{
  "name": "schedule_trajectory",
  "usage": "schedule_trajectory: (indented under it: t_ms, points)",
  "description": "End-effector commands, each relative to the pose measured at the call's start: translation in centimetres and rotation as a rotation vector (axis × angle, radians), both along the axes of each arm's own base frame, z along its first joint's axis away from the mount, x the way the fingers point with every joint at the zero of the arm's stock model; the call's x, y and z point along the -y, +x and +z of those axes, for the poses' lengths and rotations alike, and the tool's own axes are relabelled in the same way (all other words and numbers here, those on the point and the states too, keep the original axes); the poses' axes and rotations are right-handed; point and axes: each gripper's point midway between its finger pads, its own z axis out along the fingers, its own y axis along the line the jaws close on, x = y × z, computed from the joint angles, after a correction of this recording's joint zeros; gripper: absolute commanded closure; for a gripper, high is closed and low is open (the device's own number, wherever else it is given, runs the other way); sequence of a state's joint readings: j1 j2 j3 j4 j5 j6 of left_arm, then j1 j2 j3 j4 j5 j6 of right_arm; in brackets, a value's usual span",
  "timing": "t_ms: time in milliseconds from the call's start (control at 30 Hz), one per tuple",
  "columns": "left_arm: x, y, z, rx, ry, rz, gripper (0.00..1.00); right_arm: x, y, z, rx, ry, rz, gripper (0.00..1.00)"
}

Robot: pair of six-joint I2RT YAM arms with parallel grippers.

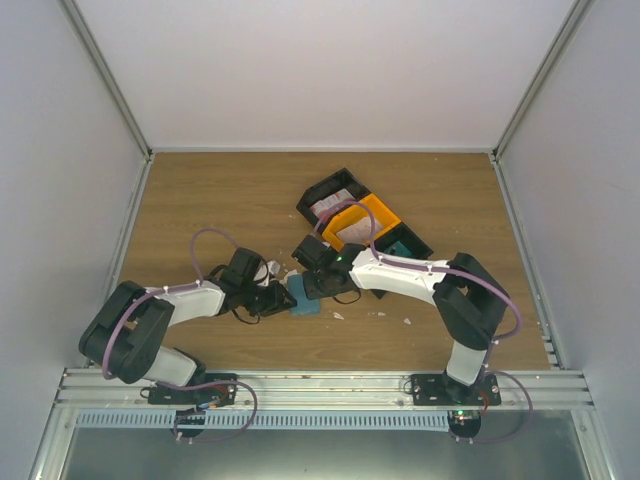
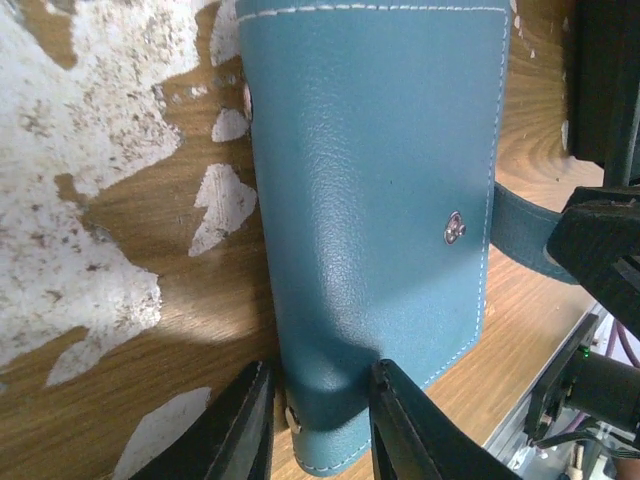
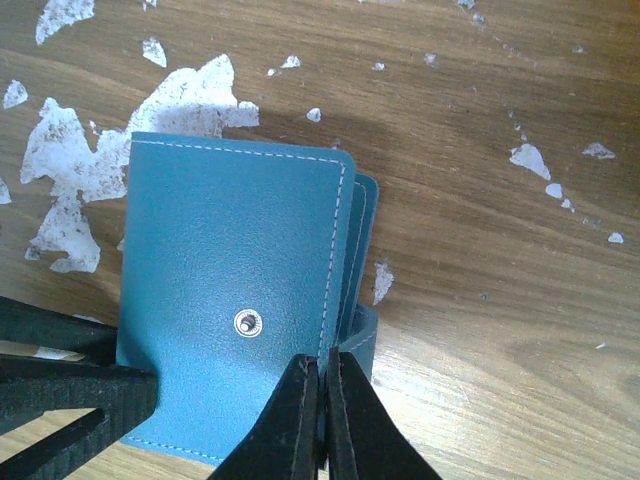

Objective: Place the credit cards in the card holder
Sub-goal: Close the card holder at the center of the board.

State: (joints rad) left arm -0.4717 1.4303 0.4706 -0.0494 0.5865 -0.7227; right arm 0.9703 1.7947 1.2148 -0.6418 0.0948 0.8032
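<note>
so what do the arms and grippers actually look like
Both the left arm and right arm have black joints, white link covers and a looping lilac cable. A small green light glows on the right arm. The left gripper and right gripper are matte black, each with two fingers.

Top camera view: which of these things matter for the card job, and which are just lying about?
For the job: card holder; credit cards.
Lying about: black-and-orange tray holding the cards; white flecks on the table.
</note>
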Motion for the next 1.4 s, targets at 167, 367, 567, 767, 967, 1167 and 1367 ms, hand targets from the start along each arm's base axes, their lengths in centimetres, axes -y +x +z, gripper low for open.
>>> schedule_trajectory:
  t_ms: [167,367,567,767,967,1167,1367]
  points:
    - [-0.5,1.3,1.1,0.089,0.027,0.037,0.66,0.1,0.4,1.3,0.031,0.028,0.006,0.87]
    - [-0.6,1.1,0.7,0.081,0.031,0.038,0.66,0.1,0.4,1.0,0.029,0.023,0.017,0.94]
    - [-0.5,1.1,0.7,0.08,0.03,0.035,0.65,0.1,0.1,0.8,0.021,0.029,0.022,0.99]
    - [-0.9,1.7,1.0,0.098,0.043,0.061,0.58,-0.8,0.5,0.9,0.044,0.08,0.021,0.99]
    - [-1.4,2.8,1.2,0.122,0.059,0.099,0.58,-1.6,1.6,1.3,0.089,0.118,0.004,0.99]
    - [-0.7,2.8,1.0,0.106,0.031,0.065,0.63,-3.1,1.4,0.9,0.094,0.171,0.078,1.0]
    - [-0.3,2.7,0.4,0.093,0.016,0.045,0.7,-3.5,1.6,0.3,0.114,0.175,0.121,0.99]
